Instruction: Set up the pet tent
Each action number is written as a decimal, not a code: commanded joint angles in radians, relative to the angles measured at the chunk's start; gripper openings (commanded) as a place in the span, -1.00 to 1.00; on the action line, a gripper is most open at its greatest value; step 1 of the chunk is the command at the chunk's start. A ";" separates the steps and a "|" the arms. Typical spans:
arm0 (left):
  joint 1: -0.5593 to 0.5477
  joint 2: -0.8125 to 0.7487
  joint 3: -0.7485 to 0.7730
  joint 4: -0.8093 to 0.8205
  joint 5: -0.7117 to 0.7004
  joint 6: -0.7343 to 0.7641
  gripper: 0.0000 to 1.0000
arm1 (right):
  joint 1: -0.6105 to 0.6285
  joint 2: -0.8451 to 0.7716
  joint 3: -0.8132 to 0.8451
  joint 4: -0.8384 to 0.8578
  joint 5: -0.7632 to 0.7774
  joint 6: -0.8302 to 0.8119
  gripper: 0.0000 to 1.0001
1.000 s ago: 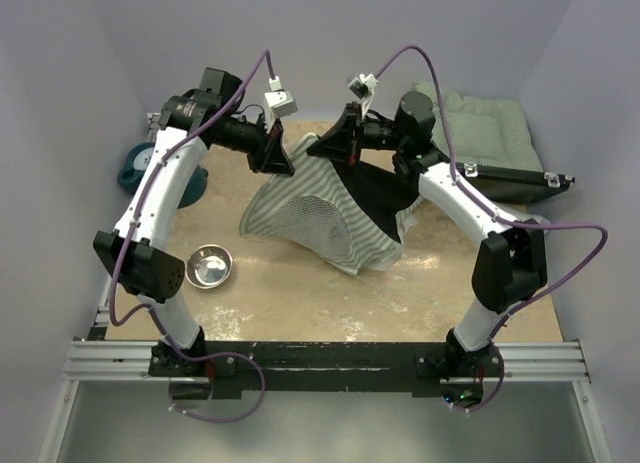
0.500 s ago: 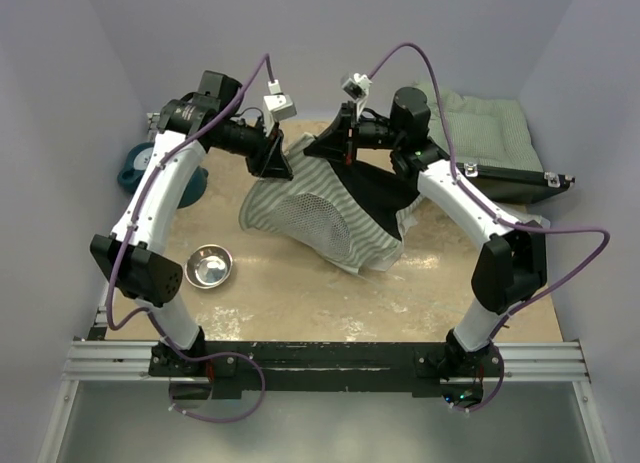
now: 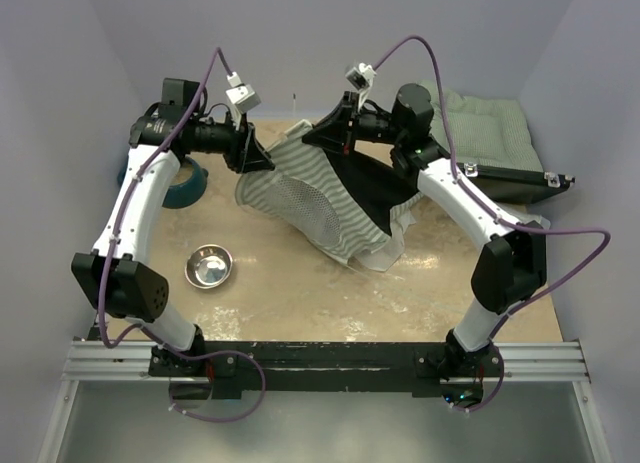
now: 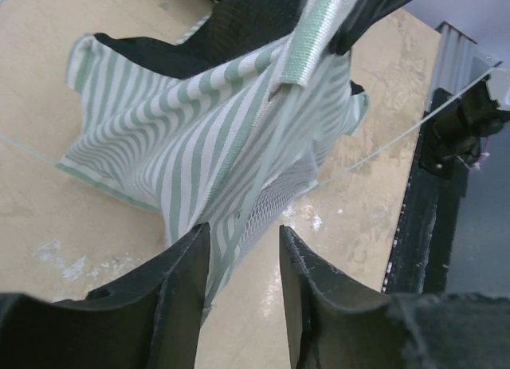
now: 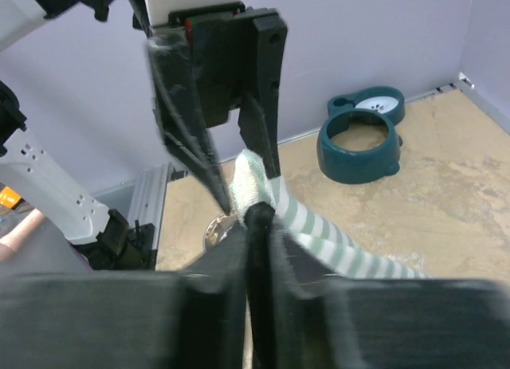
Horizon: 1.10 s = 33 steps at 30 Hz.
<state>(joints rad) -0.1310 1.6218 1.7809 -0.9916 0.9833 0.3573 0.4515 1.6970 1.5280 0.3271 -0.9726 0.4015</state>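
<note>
Pale lilac walls close in a mottled beige worktop (image 3: 300, 303), with the arms' bases bolted along its near edge. Toward the far edge, about midway across, the pet tent (image 3: 340, 233) sits half raised and slack. A striped wall with its mesh panel (image 3: 303, 201) faces the near left, and dark lining shows on the right. The right fingers (image 5: 256, 225) are parting slightly on a rolled striped strap (image 5: 249, 186) at the tent's peak, holding that peak up off the worktop. The left fingers (image 4: 191, 253) stand well parted at the tent's left side. Striped cloth runs down toward the gap between them, but nothing is clamped, and whether it brushes either pad I cannot tell. A thin pole (image 4: 398, 136) crosses bare worktop beyond the fabric. The raising step looks to be in hand and far from finished, since the body sags and nothing appears tensioned. The next move seems to call for the left fingers to find a hold on the left wall or a pole and draw it outward while the right holds the peak high. A steel bowl (image 3: 209, 266) lies beside the left arm, a teal double feeder (image 3: 188, 188) sits at the far left corner, and a green quilted cushion (image 3: 485, 128) fills the far right corner.
</note>
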 commanded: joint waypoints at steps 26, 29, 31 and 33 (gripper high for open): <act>0.241 0.510 0.287 0.507 -0.091 -0.024 0.11 | -0.201 -0.502 0.003 -0.289 0.227 -0.276 0.97; 0.261 0.527 0.348 0.537 -0.005 -0.112 0.33 | -0.201 -0.543 -0.054 -0.364 0.175 -0.346 0.97; 0.274 0.495 0.348 0.530 0.034 -0.127 0.53 | -0.201 -0.582 -0.103 -0.381 0.135 -0.381 0.97; 0.294 0.434 0.284 0.548 0.083 -0.156 0.58 | -0.200 -0.582 -0.127 -0.401 0.074 -0.429 0.96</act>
<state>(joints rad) 0.1284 2.1590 2.0693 -0.5079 0.9451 0.2878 0.2539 1.1297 1.4502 0.0338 -0.8200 0.0998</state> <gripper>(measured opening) 0.765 0.985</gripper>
